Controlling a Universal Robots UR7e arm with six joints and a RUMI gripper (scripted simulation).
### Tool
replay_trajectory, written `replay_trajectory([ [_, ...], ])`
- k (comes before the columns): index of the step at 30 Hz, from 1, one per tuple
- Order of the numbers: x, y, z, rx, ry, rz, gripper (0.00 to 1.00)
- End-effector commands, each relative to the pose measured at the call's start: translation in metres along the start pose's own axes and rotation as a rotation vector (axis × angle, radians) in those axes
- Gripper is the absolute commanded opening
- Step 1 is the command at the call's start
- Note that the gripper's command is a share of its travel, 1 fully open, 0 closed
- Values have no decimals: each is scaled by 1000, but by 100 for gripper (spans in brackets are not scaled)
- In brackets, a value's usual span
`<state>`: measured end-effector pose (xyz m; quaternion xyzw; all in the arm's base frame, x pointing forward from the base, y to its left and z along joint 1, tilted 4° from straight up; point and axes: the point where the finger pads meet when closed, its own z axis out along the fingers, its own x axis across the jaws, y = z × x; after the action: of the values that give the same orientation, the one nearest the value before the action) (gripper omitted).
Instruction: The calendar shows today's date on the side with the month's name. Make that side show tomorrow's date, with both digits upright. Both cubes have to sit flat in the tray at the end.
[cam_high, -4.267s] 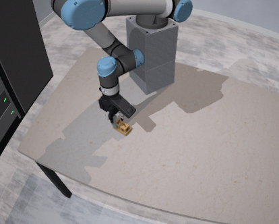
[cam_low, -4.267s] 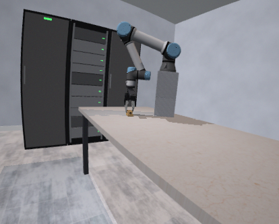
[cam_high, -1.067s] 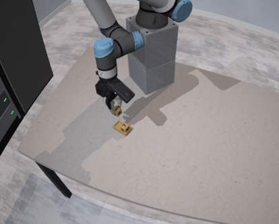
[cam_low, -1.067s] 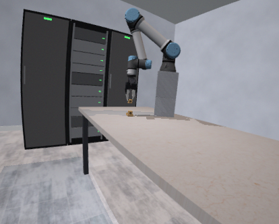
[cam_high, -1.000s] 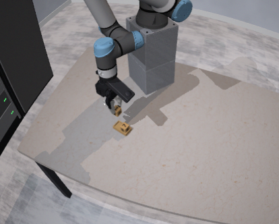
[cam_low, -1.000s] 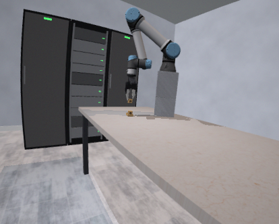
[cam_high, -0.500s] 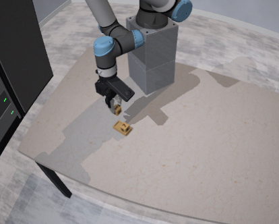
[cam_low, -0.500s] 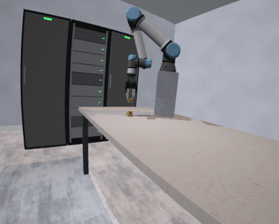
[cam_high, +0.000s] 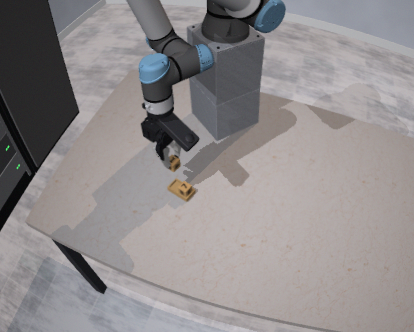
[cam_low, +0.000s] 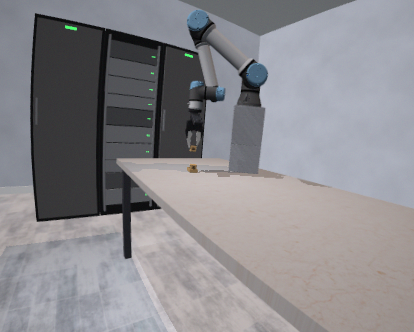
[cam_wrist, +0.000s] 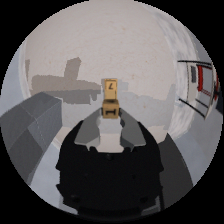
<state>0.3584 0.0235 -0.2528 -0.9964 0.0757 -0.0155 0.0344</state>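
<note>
Wooden cube (cam_high: 174, 162), pinched in the gripper (cam_high: 169, 156) above the tray (cam_high: 181, 190), looks light, rigid and smooth-sided; opposite flat faces give the surest hold.

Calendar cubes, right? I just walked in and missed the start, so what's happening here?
The arm's gripper is shut on one wooden date cube and holds it in the air above the table. Below it sits the small wooden tray with the other cube in it. In the wrist view that cube's top reads 7.
</note>
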Motion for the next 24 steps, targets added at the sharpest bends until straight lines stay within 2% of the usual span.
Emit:
replay_trajectory([
  [1, 1, 0, 0, 0, 1, 31, 11],
  [19, 5, -2, 0, 0, 1, 278, 11],
  [24, 7, -3, 0, 0, 1, 409, 11],
])
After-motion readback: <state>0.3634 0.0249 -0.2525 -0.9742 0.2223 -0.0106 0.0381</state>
